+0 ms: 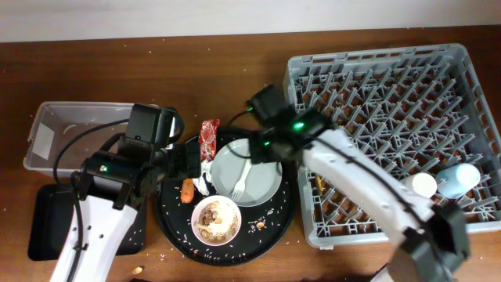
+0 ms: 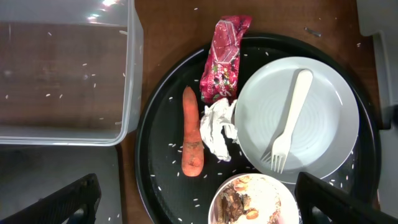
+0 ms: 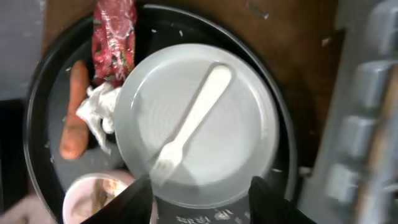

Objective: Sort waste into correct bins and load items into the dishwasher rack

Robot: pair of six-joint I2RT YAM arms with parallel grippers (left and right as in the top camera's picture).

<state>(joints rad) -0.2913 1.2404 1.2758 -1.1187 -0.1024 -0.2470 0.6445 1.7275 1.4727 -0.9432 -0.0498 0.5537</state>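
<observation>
A pale plate [image 1: 258, 178] with a pale fork [image 1: 241, 180] lies on the round black tray [image 1: 270, 227]. A white bowl [image 1: 216, 220] of brownish scraps sits in front of it. The red wrapper [image 1: 209, 137], white tissue [image 1: 205, 182] and orange carrot [image 1: 187, 189] lie to the plate's left. My left gripper [image 1: 186, 163] is open above the carrot [image 2: 192, 142] and the tissue [image 2: 217, 129]. My right gripper [image 3: 202, 194] is half open over the plate [image 3: 236, 124] and the fork [image 3: 189, 124]. A white cup [image 1: 423, 185] and a light-blue cup [image 1: 458, 178] are in the grey rack [image 1: 391, 94]. I cannot make out the chopstick.
A clear tub [image 1: 70, 129] stands at the left and also shows in the left wrist view [image 2: 62, 68]. A flat black tray [image 1: 47, 223] lies in front of it. Rice grains are scattered over the round tray [image 2: 161, 180]. The rack's wall is close to the right of the plate.
</observation>
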